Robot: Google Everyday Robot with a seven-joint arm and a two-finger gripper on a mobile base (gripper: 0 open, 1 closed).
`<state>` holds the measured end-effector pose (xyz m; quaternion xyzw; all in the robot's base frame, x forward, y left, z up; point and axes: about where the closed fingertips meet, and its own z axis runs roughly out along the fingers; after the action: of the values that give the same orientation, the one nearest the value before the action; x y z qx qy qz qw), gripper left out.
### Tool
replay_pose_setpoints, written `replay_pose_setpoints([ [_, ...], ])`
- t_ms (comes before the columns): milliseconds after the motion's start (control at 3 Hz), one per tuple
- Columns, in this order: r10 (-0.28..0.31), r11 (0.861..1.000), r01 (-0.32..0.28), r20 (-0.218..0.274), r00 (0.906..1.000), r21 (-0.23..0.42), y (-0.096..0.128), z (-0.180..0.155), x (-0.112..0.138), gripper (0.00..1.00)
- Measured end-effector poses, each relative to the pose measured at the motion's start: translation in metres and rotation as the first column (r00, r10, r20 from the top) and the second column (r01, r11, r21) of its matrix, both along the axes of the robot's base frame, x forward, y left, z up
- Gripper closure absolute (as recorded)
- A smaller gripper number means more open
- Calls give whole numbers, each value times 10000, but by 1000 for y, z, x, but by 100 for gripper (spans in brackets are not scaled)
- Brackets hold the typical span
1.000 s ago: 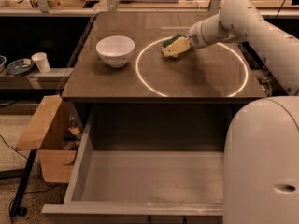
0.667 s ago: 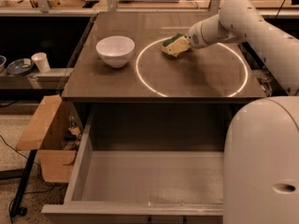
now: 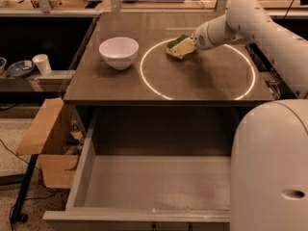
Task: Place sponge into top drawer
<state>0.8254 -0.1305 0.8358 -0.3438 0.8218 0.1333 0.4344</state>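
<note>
The sponge [image 3: 179, 47], yellow with a dark green top, sits tilted on the brown tabletop at the back left of a bright ring of light. My gripper [image 3: 188, 46] is at the sponge's right side, at the end of the white arm reaching in from the right, and appears shut on it. The top drawer [image 3: 91, 150], grey metal and wide, is pulled open below the table's front edge, with nothing in it.
A white bowl [image 3: 119, 52] stands on the table [image 3: 202, 83] left of the sponge. My white base [image 3: 272, 167] covers the drawer's right part. Cardboard [image 3: 45, 129] lies on the floor at left. A paper cup [image 3: 42, 63] and small dish [image 3: 19, 69] sit on a low shelf at far left.
The sponge and gripper have shifted very slightly; the sponge's tilt looks a little greater. The drawer and bowl have not moved.
</note>
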Motion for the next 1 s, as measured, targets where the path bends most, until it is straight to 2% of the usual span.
replay_pose_setpoints([
  [333,2,10000,-2,-2,10000,0,0,0,0,100],
  [1000,-58,10000,59,152,9999,-21,-7,8,0,100],
])
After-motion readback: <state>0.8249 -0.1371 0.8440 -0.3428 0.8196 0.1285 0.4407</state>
